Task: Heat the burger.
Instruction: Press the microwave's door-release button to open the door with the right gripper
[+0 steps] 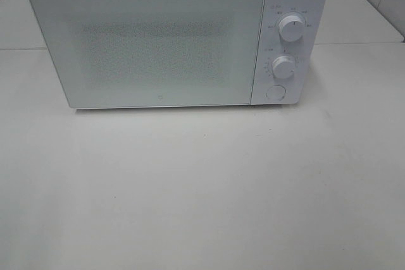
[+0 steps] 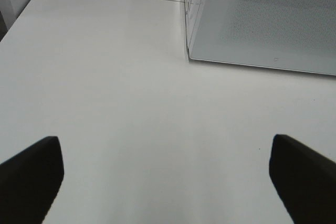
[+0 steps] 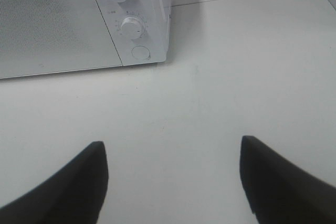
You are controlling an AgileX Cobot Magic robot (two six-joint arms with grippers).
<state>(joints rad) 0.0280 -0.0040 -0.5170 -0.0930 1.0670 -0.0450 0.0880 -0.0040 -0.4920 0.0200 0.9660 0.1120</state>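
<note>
Bare white tabletop [image 1: 202, 188] fills the near part of the high view, with nothing standing on it in front of the oven. Behind it, toward the far edge, sits a white microwave [image 1: 177, 36], square to the camera. Its door [image 1: 152, 45] is closed flush against the body. The door's window is a pale, finely speckled panel that lets nothing inside show through, so what the cavity holds cannot be told.

To the right of the door is the control strip. An upper knob [image 1: 290, 28] sits above a lower knob [image 1: 284, 67], each ringed by faint markings too small to read. A round button [image 1: 275, 92] sits below them, near the bottom corner.

No view shows the burger, and whether it sits behind the closed door cannot be told.

Neither arm appears in the high view. In its wrist view, the left gripper [image 2: 165, 150] hangs over the table near the microwave's left front corner. Its dark fingers [image 2: 31, 177] are spread wide apart with only tabletop between them. In the other wrist view, the right gripper [image 3: 173, 150] hangs over the table in front of the control strip. Its fingers [image 3: 283, 177] are likewise spread, holding nothing and touching nothing.
</note>
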